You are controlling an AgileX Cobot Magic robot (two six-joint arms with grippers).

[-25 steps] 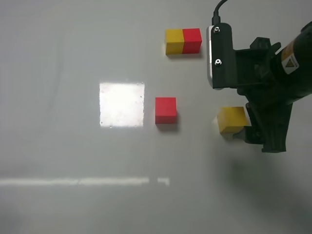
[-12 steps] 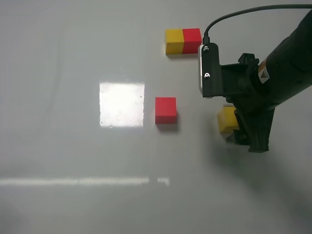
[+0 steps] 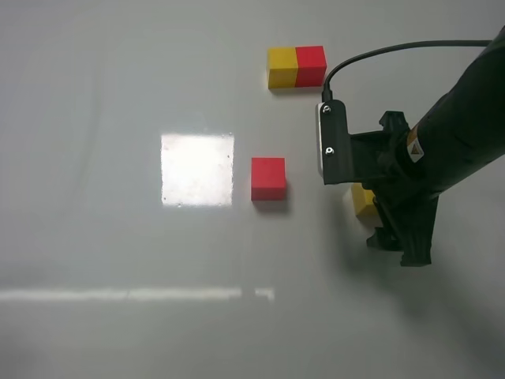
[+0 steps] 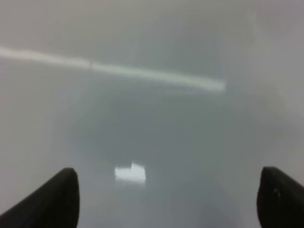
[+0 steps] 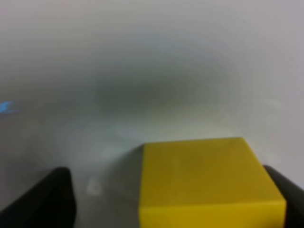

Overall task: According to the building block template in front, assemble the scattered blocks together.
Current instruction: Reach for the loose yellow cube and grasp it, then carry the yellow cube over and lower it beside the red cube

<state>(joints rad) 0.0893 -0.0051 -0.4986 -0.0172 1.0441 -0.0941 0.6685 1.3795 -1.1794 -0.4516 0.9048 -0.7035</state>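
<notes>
overhead view straight down on table (image 3: 95, 332), wrist views low and close, right shares yellow cube (image 5: 209, 183)

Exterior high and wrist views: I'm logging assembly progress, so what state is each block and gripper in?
template: yellow and red halves joined, lying alone.
red cube: loose on the table, unjoined.
yellow cube: on the table, unjoined.
right gripper: open, straddling the yellow cube.
left gripper: open, empty.
</notes>
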